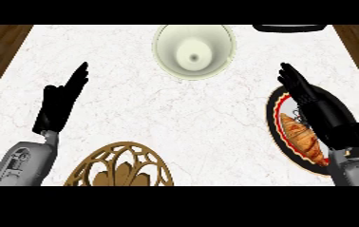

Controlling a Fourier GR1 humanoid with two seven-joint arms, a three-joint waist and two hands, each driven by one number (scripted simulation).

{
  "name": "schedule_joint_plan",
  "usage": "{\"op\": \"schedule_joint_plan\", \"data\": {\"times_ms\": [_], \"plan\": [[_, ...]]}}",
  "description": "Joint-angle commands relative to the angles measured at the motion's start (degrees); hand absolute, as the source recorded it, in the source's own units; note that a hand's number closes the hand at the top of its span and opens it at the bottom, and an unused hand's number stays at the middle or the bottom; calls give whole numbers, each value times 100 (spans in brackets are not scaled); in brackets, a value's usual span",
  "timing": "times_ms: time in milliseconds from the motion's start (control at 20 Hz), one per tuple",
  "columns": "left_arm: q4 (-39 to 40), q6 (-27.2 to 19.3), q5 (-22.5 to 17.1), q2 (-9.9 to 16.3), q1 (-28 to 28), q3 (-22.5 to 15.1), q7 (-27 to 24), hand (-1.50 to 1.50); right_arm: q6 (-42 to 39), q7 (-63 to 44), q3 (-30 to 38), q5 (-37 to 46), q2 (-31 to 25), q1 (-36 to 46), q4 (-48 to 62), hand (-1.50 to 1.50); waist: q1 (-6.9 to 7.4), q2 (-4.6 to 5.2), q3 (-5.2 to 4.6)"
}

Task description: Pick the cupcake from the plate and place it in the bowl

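the right hand (308, 95) is seen over the plate (275, 126) at the right edge of the counter, its black fingers straight and close together, curled round nothing. it is held above the plate's far half, presumably so that it can be lowered onto whatever is to be lifted from there. under the wrist a small dark-and-white shape (300, 117) is partly hidden; it may be the cupcake, but this cannot be told for certain. just beside it, toward the near rim, a golden, ridged pastry (305, 141) is laid lengthwise, its surface flaky-looking and browned. the plate itself is oval, dark at the rim with a red inner band and a pale centre.

the bowl (193, 51) is set well apart, at the far middle of the counter; it is pale green-white, smooth, deep, and nothing is seen inside it. the left hand (61, 101) is rested open at the left, fingers straight, touching nothing. near the lower edge a brown, carved openwork piece (120, 166) is seen. the counter (140, 102) is white, faintly veined like marble, with wood at its sides. the pick is judged not yet begun.
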State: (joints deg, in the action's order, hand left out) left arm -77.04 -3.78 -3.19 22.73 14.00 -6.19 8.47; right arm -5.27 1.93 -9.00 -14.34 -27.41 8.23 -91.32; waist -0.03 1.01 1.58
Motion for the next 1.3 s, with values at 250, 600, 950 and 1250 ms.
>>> {"op": "schedule_joint_plan", "data": {"times_ms": [250, 600, 950, 1250], "plan": [[-613, 256, -326, -539, -60, -282, -527, 0, 3222, -215, 2260, 583, 205, -343, 585, 150, -618, -206, -189], [-1099, 569, -392, -970, -387, -885, -619, 0, 5138, -892, 2111, 2093, 419, -415, 1462, -150, 51, -96, -163], [-1053, 608, -322, -985, -365, -895, -563, 0, 3730, -3333, 1209, 3269, -1016, -184, 1922, -150, 79, -84, -184], [-1176, 651, -327, -1079, -351, -1031, -491, 0, 1239, -4878, 677, 2739, -1737, 143, 1928, -150, 126, -95, -187]]}}
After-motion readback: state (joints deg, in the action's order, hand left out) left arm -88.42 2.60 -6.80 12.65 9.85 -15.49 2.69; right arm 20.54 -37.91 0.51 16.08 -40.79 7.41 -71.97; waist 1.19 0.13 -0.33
